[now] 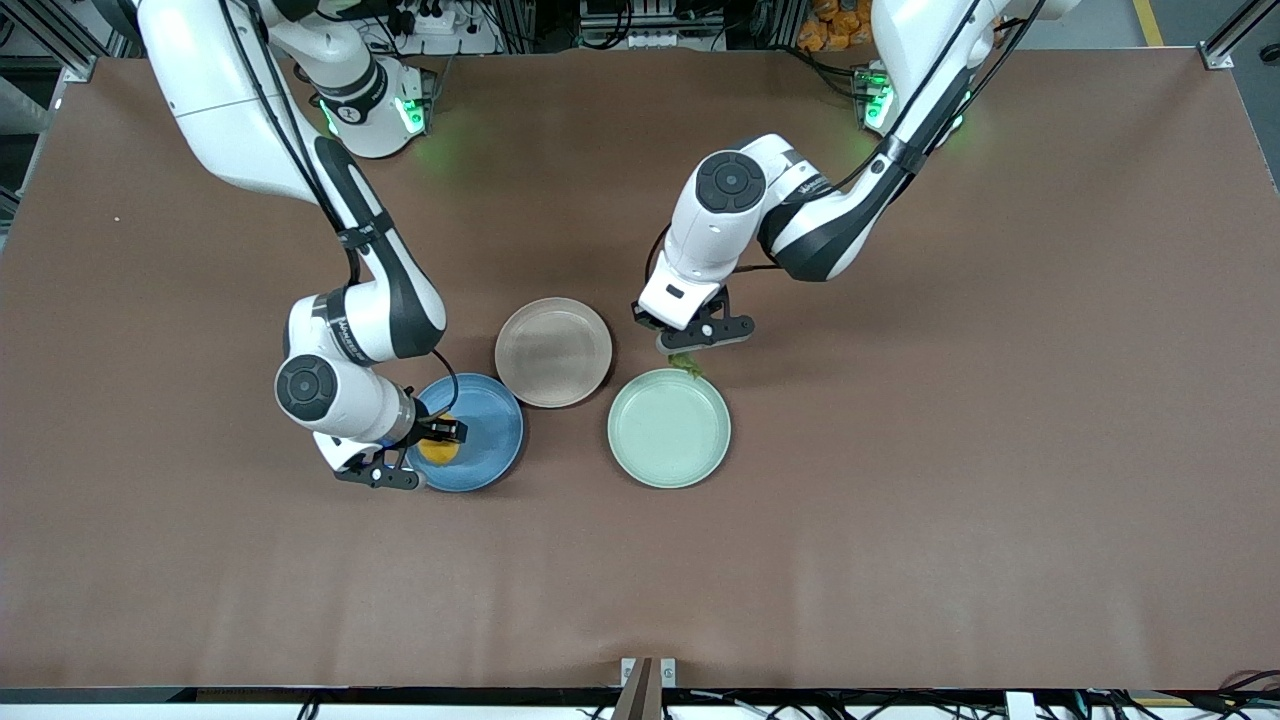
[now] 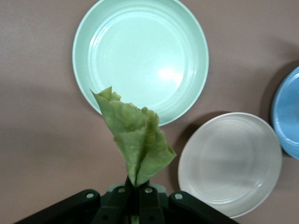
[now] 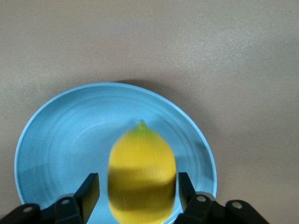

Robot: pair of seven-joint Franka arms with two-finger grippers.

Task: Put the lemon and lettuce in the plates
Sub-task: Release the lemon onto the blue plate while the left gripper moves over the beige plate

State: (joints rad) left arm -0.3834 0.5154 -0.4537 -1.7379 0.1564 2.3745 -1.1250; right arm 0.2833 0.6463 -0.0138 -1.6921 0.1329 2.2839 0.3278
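Right hand (image 3: 138, 193): low over the blue plate (image 1: 490, 440), near the rim facing the right arm's end of the desk. Its fingers (image 3: 88, 191) stand apart either side of the lemon (image 3: 141, 175); contact with the lemon cannot be told (the lemon is blurred in the right wrist view).
Lemon: yellow, pointed tip outward, over the blue plate's floor, between the right hand's fingers.
Left hand (image 2: 135, 193): over bare desk just beside the mint-green plate (image 2: 140, 58), at that plate's rim toward the robots. Its fingers are pinched together on the stem end of the lettuce (image 2: 135, 140).
Lettuce: a wrinkled green leaf fanning out from the left hand, its tip over the mint-green plate's rim.
Desk (image 1: 1000, 450): a broad, plain brown surface.
Room: cables and metal framing along the desk's edges.
Arms: both white, reaching down from their bases toward the middle of the desk, each bent at the elbow.
Other things: a beige-pink plate (image 1: 553, 351) between the blue and mint-green plates, farther from the front camera than both, with nothing on it.
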